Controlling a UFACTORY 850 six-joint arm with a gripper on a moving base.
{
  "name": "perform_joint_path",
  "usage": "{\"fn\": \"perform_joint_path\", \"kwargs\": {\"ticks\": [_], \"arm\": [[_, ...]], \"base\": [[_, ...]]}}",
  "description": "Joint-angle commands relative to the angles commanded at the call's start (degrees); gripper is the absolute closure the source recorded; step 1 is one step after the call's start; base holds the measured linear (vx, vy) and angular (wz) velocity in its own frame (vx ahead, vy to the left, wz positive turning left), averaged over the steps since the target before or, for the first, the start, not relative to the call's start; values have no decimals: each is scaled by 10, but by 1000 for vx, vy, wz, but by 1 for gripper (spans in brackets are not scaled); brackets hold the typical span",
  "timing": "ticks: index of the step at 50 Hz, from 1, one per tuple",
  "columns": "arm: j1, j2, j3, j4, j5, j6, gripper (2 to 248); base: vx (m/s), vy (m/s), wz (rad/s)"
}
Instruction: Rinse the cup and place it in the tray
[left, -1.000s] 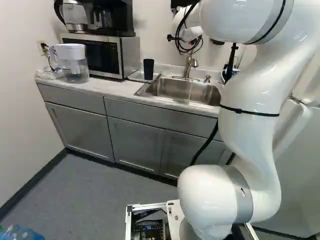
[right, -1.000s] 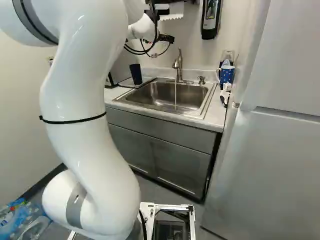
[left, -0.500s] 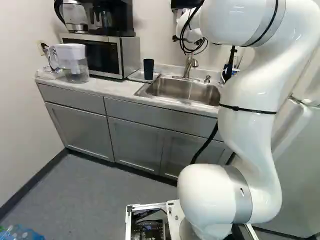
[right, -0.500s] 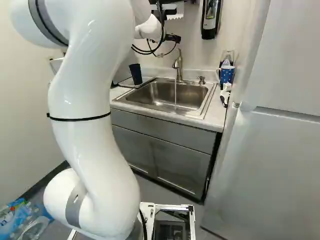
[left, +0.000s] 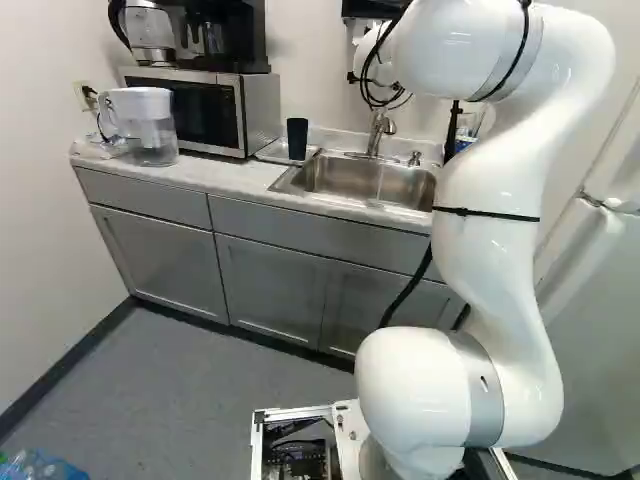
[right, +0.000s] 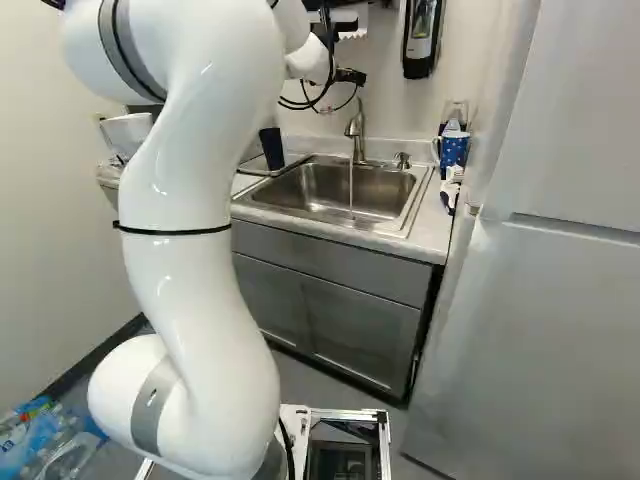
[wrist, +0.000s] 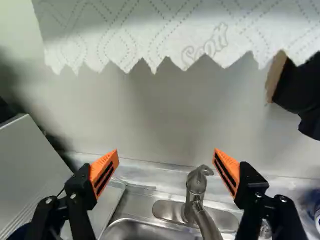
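The white arm (left: 490, 270) rises, bending forward, its fingers (wrist: 103, 173) (orange-padded) spread wide.

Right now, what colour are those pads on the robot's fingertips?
Orange with dark slots; the pads show best in the wrist view.

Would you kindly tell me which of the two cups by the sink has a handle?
The blue mug with pale spots, right of the sink in the right base view; its handle sets it apart from the plain dark cup across the sink.

A dark, tapered cup (left: 297, 139) — upright — stands on the shallow, pale tray (left: 272, 153), just left of the sink (left: 335, 175).
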Motion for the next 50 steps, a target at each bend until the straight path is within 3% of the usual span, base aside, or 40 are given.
{"fn": "perform_joint_path", "kwargs": {"ticks": [50], "arm": [[3,-50,-62,0,-40,0,3]], "base": [[0,0,0]]}}
